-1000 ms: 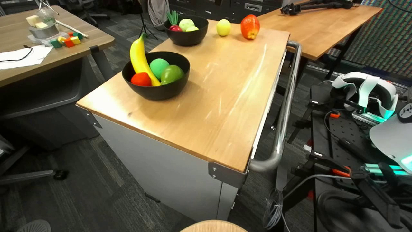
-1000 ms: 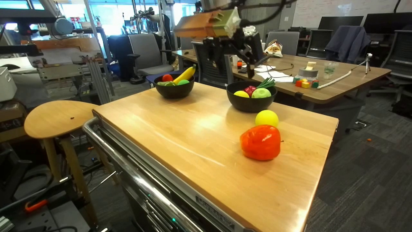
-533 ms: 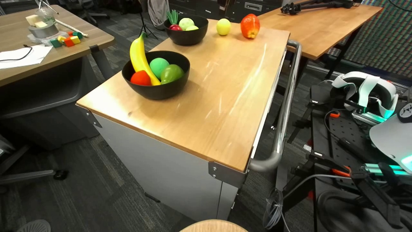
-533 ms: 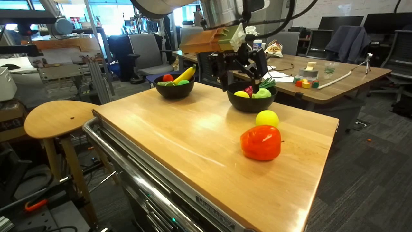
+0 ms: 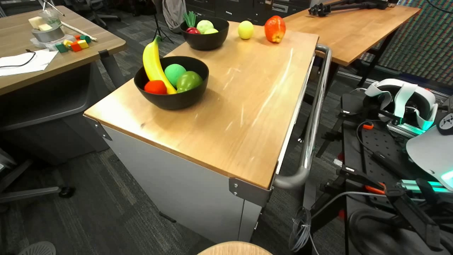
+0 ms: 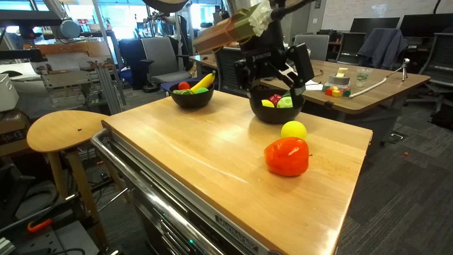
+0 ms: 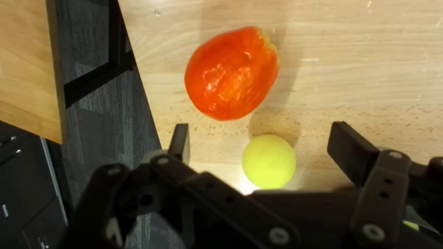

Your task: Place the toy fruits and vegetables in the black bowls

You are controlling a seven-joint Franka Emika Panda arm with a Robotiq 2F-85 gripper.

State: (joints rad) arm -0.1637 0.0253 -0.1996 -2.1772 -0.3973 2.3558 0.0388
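Red, glossy fruit (image 7: 230,74) lies near a smooth yellow ball (image 7: 269,162).

The pale-brown rectangular wooden tabletop (image 6: 212,152) is smooth and glossy, its grain showing under reflected light. The red-orange rounded plastic fruit (image 7: 230,76) shines and looks slightly uneven, while the round yellow plastic ball (image 7: 269,162) is smooth and closer to matt. The curved yellow plastic banana (image 5: 152,62) has a soft sheen; two round black bowls (image 5: 175,102) are matt. The tubular silver metal rail (image 5: 315,113) is polished. The black two-fingered gripper (image 7: 262,140) is dull, with bright metal bolt heads (image 7: 279,236). The draped dark-blue jacket (image 6: 382,46) seems cloth, though distance leaves some doubt.
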